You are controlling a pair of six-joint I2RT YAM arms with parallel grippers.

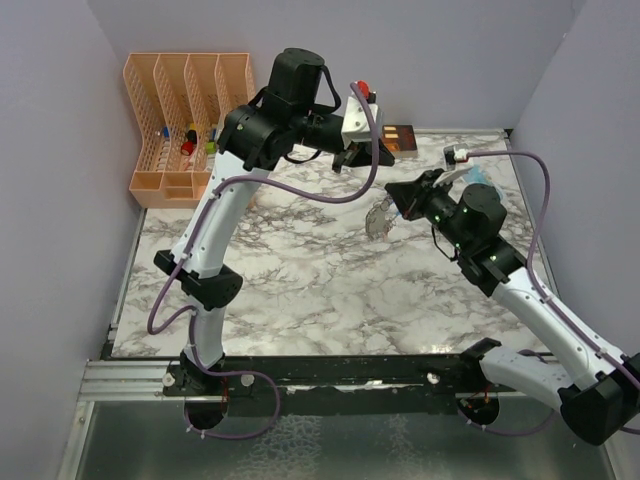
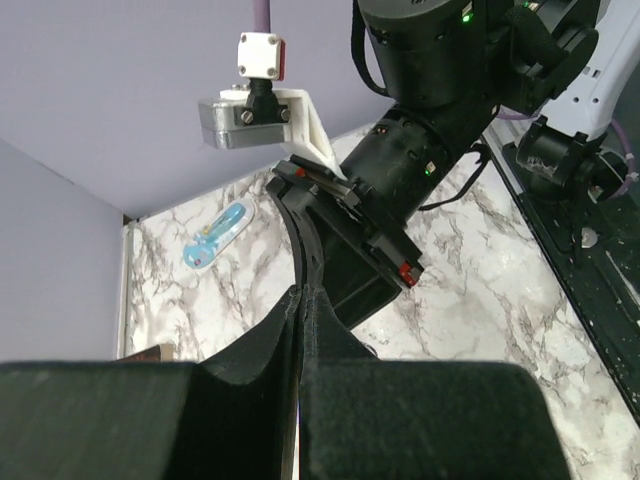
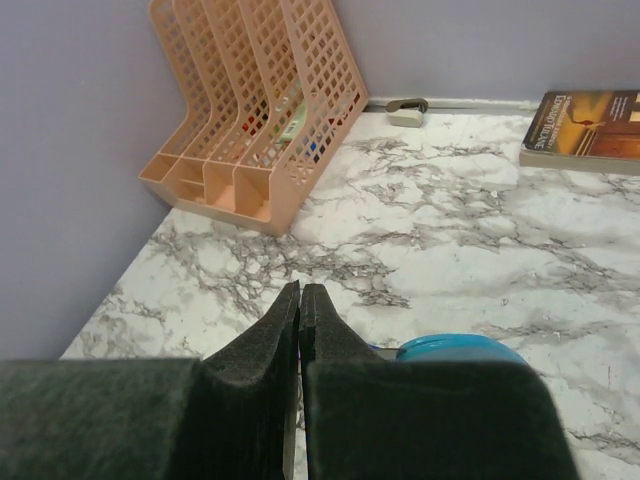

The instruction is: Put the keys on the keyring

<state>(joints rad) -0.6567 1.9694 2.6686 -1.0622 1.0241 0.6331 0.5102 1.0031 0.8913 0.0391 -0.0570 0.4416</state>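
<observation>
The grey metal keyring with light-blue strap hangs pinched in the closed right gripper toward the white marble table's far edge, near the left gripper, its jaws together.

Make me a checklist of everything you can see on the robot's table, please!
Surface: white marble table with grey veins.
Job's things: keyring hangs at the tip of the right gripper; keys not seen clearly.
Clutter: orange file rack holding small coloured things, back left corner; book by the back wall; pale-blue see-through thing lying flat; small grey thing against the wall.
Grippers: left gripper shut, cannot tell if it holds anything; right gripper shut on the keyring.
Cables: purple cables loop loosely along both arms.
Surroundings: lilac walls on three sides.
</observation>
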